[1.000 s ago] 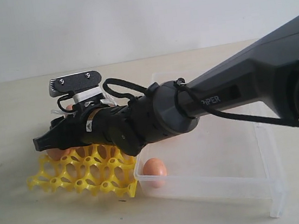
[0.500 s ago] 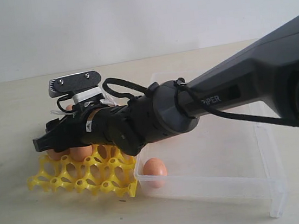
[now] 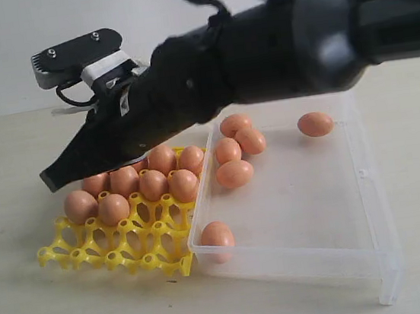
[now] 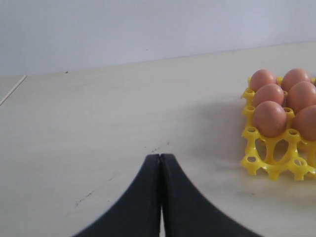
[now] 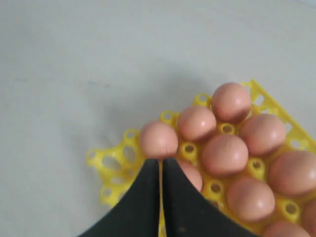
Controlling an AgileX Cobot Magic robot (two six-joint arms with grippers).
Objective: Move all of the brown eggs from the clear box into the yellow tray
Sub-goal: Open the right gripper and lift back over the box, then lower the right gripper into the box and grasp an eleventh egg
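Right gripper (image 5: 160, 161): I hold it pinched closed and empty over the yellow tray (image 3: 107, 255), whose back cups carry brown eggs (image 3: 153, 184). Six more lie in the clear box (image 3: 284, 259). My left gripper (image 4: 160, 156), likewise closed and empty, hangs near the tray.

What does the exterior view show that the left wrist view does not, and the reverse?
Only the exterior view shows the clear box with six brown eggs loose in it, and the right gripper over the tray. Only the left wrist view shows the left gripper, fingers together. Both show the yellow tray holding eggs.
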